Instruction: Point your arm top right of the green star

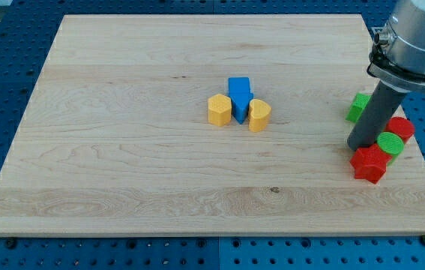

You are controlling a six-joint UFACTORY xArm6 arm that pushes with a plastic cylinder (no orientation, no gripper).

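A pale wooden tabletop (122,150) lies on a blue perforated base (2,67), with the robot arm's grey housing (414,34) entering from the view's top right corner. The arm carries no gripper, so there is nothing to open or close; it ends in a straight dark rod (373,112) that points vertically down toward the board. My tip (356,147) rests at the right side of the tabletop, inside a cluster of four small blocks.

A green block (357,106), partly hidden behind the rod so its shape is hard to read, sits just to the upper left of the tip and may be the green star named in the task. A red round block (402,128) lies to the rod's right, a green round block (390,144) sits just below it, and a red star-like block (369,164) lies directly beneath the tip, touching or nearly touching it.

Well apart, near the middle of the board, a second cluster sits tightly together: a blue square block (239,94) at the top, a blue triangular one just below it, a yellow hexagonal block (219,109) at lower left and a yellow heart-shaped block (258,115) at lower right.
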